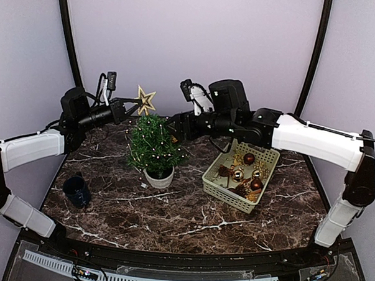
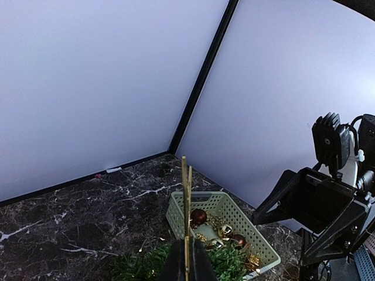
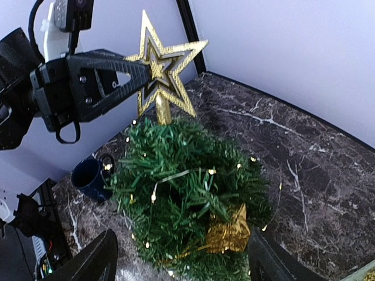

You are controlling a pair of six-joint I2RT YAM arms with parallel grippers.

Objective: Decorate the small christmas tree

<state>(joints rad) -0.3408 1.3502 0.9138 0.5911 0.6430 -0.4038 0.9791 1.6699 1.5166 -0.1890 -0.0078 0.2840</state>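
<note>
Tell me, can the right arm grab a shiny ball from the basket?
Probably yes. The right gripper is open, holding nothing, by the small christmas tree, and the open-topped basket lies close beside that arm, with nothing covering the balls.

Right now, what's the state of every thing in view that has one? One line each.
small christmas tree: upright in its pot, lights lit, one gold ornament hung low.
gold star: upright, stem at the treetop; cannot tell if it is seated.
left gripper: shut on the gold star.
right gripper: open, empty, beside the tree.
basket: upright on the table, holding baubles.
mug: upright, apart from both arms.
</note>
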